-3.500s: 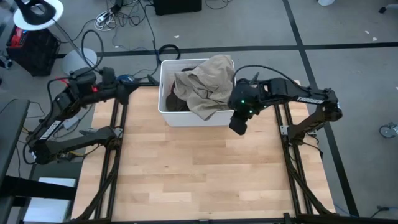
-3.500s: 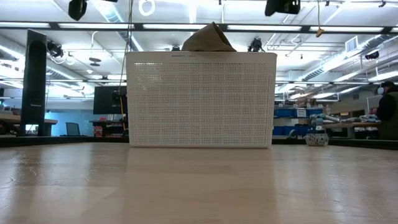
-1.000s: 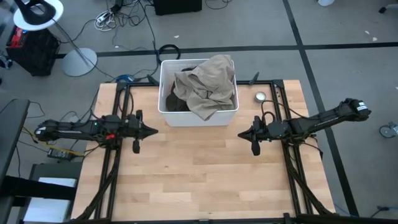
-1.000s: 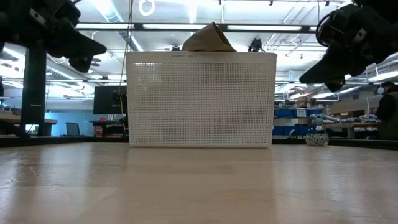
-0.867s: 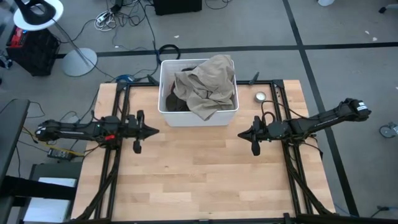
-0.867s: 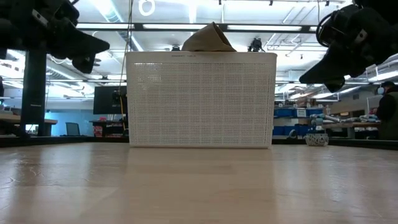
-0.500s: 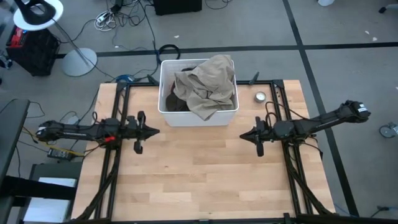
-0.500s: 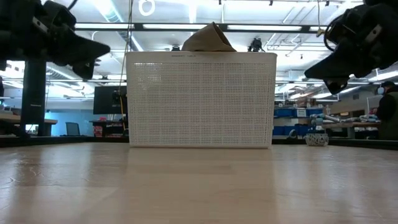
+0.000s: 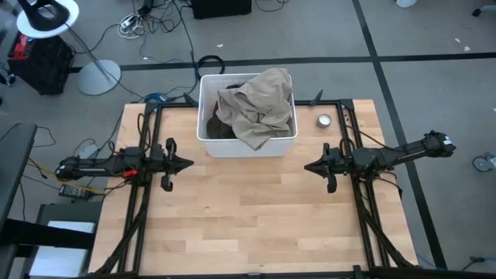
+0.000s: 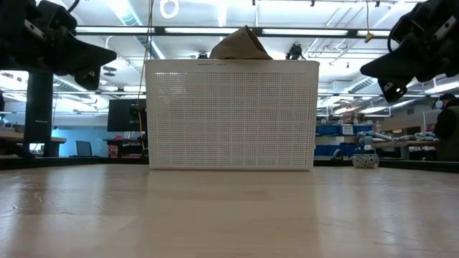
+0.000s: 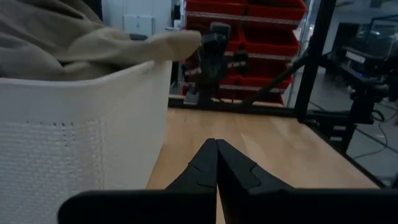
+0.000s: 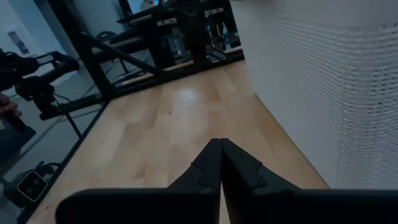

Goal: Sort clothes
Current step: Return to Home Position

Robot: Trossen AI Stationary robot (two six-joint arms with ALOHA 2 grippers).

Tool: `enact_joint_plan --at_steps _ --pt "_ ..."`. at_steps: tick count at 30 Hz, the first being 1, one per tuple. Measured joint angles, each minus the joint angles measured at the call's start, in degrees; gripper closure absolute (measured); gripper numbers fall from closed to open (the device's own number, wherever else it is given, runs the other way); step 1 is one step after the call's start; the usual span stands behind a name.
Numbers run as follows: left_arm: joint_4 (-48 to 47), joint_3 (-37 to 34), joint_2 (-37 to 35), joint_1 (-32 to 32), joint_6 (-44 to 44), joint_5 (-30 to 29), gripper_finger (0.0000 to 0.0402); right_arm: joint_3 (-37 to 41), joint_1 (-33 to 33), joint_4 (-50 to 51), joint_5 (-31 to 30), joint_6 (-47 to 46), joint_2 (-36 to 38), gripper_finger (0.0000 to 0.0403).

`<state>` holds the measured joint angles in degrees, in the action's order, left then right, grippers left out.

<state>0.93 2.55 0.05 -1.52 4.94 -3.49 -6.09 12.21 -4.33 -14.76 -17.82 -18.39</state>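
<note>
The clothes lie heaped in a white bin [image 9: 208,139] at the table's far middle. A beige garment [image 9: 257,108] lies on top and hangs over the rim, and a dark one [image 9: 215,129] shows beneath it. The other garments are hidden. The beige peak [image 10: 242,43] rises above the bin's perforated wall [image 10: 232,115]. My left gripper [image 9: 190,163] hovers shut, pointing level, near the bin's near left corner. My right gripper [image 9: 306,167] hovers shut by the near right corner. The shut fingertips show in the left wrist view [image 11: 216,143] and the right wrist view [image 12: 220,143].
A small round metal thing [image 9: 324,120] lies on the table right of the bin. Bare wooden tabletop [image 9: 248,209] stretches from the bin to the near edge. Black frame rails [image 9: 143,201] run along both sides. A person [image 10: 449,122] stands far off in the room.
Both grippers have stayed shut and have tipped up from a downward slant toward level. My right gripper has drawn back toward the table's right edge. My left gripper has sunk a good way and ended closer to the near edge. The clothes have not moved.
</note>
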Motion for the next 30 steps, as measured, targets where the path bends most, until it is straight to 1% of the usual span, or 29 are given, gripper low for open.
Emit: enact_joint_plan --at_steps 10,13,16,19,22,27,30 --pt "-2.14 -0.02 -0.04 0.00 1.30 0.71 0.0396 0.00 0.00 5.50 0.70 0.04 5.53 0.0394" --pt "-2.01 -0.02 -0.04 0.00 1.32 0.75 0.0396 0.00 0.00 8.39 2.25 -0.02 8.08 0.0394" --pt "-1.99 -0.02 -0.04 0.00 1.56 0.75 0.0396 0.00 -0.03 11.04 2.36 -0.42 11.27 0.0394" --pt "-2.05 -0.02 -0.04 0.00 1.99 0.76 0.0396 0.00 -0.04 11.74 -0.70 0.59 14.98 0.0394" --pt "-2.10 -0.02 -0.04 0.00 2.46 0.77 0.0396 -0.02 -0.06 10.95 -3.80 3.80 18.48 0.0397" --pt "-2.56 0.00 -0.04 0.00 2.83 0.76 0.0396 -0.98 -0.47 10.29 -6.58 6.95 18.29 0.0397" --pt "-2.18 0.00 -0.04 0.00 2.83 0.77 0.0396 -0.97 -0.81 10.39 -6.17 6.64 18.27 0.0394"
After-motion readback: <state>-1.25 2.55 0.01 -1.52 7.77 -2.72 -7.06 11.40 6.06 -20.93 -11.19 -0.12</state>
